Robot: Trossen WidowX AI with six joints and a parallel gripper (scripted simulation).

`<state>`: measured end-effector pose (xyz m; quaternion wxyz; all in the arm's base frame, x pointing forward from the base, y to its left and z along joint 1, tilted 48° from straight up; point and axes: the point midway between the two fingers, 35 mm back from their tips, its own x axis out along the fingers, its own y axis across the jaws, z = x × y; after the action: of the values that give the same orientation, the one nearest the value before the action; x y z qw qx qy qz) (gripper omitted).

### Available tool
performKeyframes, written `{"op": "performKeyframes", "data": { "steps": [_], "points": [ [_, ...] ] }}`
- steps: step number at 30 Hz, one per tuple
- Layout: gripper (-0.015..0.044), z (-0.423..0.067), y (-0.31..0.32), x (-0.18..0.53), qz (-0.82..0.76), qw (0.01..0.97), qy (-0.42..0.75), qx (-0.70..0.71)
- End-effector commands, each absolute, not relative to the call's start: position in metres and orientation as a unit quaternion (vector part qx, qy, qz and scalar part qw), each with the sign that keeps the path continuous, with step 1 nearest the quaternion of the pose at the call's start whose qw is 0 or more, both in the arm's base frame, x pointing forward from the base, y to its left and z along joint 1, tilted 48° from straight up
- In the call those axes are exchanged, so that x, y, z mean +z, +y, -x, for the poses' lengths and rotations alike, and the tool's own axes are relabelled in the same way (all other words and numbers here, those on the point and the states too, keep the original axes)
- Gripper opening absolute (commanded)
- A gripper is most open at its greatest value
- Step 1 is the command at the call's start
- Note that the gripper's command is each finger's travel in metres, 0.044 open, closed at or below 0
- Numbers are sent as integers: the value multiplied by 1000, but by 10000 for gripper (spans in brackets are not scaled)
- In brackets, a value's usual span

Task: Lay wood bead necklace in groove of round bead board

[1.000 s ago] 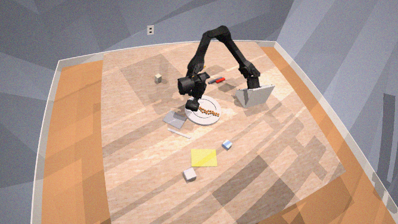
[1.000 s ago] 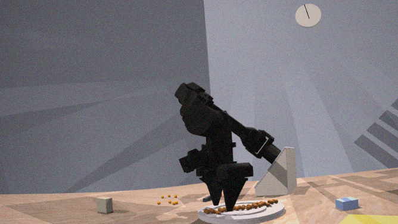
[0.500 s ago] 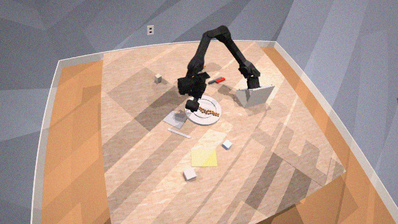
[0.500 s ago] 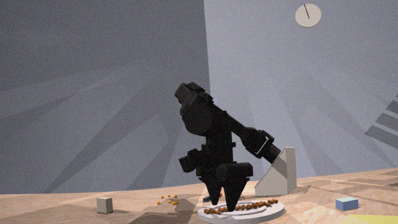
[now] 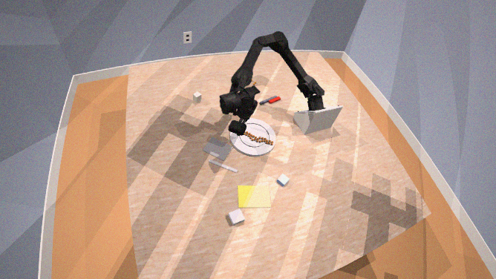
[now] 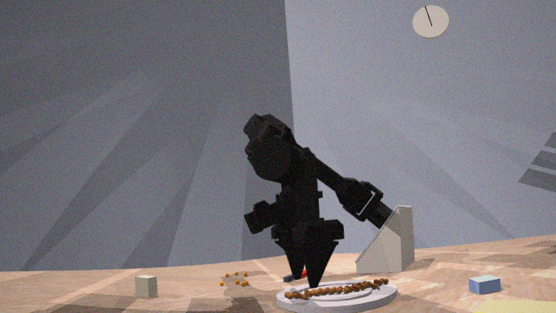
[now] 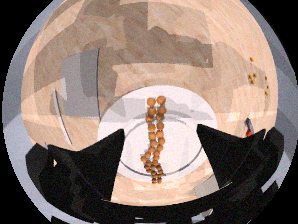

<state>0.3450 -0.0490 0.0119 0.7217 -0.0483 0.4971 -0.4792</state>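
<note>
Over the near-left edge of the round bead board (image 5: pixel 265 148), the black arm (image 5: pixel 289 59) arches up from its grey wedge-shaped base (image 5: pixel 319 120), folds at the elbow and drops steeply so the tool (image 6: pixel 307 278) points almost straight down. Its jaws stand wide apart and grip nothing; the fingertips (image 6: pixel 314 280) hover at one end of the wood bead necklace (image 5: pixel 259 139).

That necklace lies stretched across the board as a nearly straight doubled strand, running from the tool toward the far rim rather than following the circular groove.

From the wrist view, the two dark fingers frame the strand, with the beads (image 7: pixel 154 137) running up the gap between them over the white board (image 7: pixel 186 152). From the exterior view, a handful of loose orange beads (image 6: pixel 236 280) show scattered on the desk (image 5: pixel 334 222) behind the board, near a pale cube (image 6: pixel 146 285). A round wall clock (image 6: pixel 430 21) shows only there.

The top view takes in the rest of the desk: a grey flat pad (image 5: pixel 217 148), a grey stick (image 5: pixel 223 165), a yellow sheet (image 5: pixel 254 196), a light blue block (image 5: pixel 283 179), a pale lilac block (image 5: pixel 236 217) and a red-and-grey tool-like item (image 5: pixel 270 99) behind the arm
</note>
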Motion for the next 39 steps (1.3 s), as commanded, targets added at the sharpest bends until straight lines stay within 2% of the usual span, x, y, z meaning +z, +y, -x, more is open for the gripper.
{"op": "performKeyframes", "data": {
  "steps": [1,39],
  "points": [
    [250,-354,-42,34,21,730,476,-491],
    [250,-356,-72,8,21,730,475,-491]
  ]
}}
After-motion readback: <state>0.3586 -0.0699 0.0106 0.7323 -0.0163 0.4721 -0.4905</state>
